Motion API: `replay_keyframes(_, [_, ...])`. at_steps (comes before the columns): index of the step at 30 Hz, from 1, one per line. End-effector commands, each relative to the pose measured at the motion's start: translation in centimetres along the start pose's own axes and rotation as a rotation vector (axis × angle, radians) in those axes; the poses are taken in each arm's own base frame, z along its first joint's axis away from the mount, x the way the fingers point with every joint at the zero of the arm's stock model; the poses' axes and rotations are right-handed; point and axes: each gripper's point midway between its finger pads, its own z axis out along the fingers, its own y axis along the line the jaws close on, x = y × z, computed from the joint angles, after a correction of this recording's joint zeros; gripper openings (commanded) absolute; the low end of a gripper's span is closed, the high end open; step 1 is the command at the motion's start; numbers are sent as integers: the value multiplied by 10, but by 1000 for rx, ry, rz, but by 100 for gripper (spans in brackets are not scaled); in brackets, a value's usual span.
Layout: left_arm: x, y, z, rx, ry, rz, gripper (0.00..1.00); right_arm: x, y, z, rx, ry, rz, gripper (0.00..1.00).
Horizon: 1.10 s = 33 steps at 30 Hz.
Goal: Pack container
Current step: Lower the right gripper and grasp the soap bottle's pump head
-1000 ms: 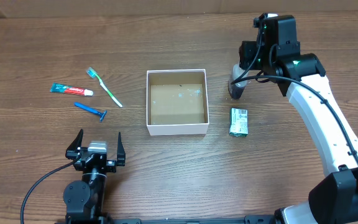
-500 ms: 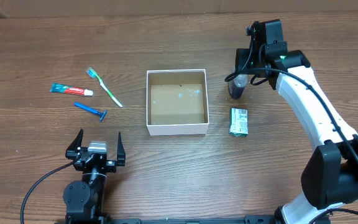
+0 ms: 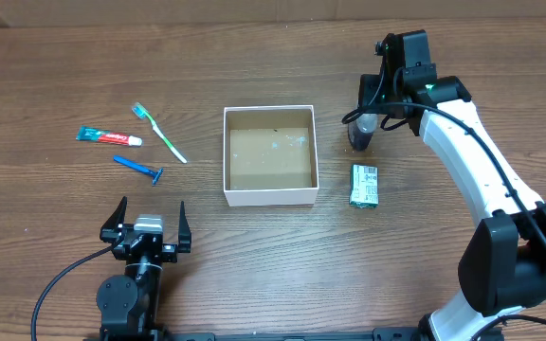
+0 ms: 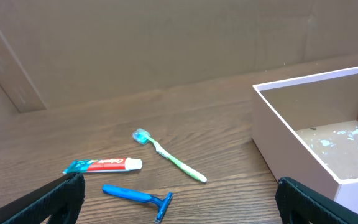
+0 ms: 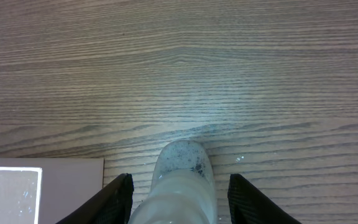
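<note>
The container [image 3: 269,197], a square white-walled box with a brown floor, sits mid-table with nothing in it; its near wall [image 4: 291,143] shows in the left wrist view and a corner [image 5: 11,193] in the right wrist view. Right of it stands a clear bottle [image 3: 359,134] [image 5: 182,180]. My right gripper [image 3: 361,118] [image 5: 179,180] straddles that bottle, open, with a gap showing beside the right finger. Near the front edge my left gripper [image 3: 147,216] [image 4: 179,182] rests wide open and holds nothing.
A green packet [image 3: 364,185] lies right of the container. To the left lie a green toothbrush [image 3: 159,133] [image 4: 169,158], a toothpaste tube [image 3: 108,137] [image 4: 104,165] and a blue razor [image 3: 138,169] [image 4: 138,196]. A cardboard wall [image 4: 166,50] backs the table.
The right arm swung left and lowered its gripper around the bottle during the first half second, then held still. The left arm has not moved.
</note>
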Motion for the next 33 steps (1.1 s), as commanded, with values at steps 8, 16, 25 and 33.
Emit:
replay_keyframes(8, [1,3,0,-14,-1,15,100,9,6,12,-24,41,-1,50])
replay_keyframes(16, [1,3,0,-14,-1,15,100,10,5,12,-23,45,-1,30])
replay_keyframes(25, [1,3,0,-14,-1,15,100,-7,9,-3,-31,8,-2,28])
replay_keyframes(33, [1,3,0,-14,-1,14,100,-48,18,-61,-47,-60,-2,23])
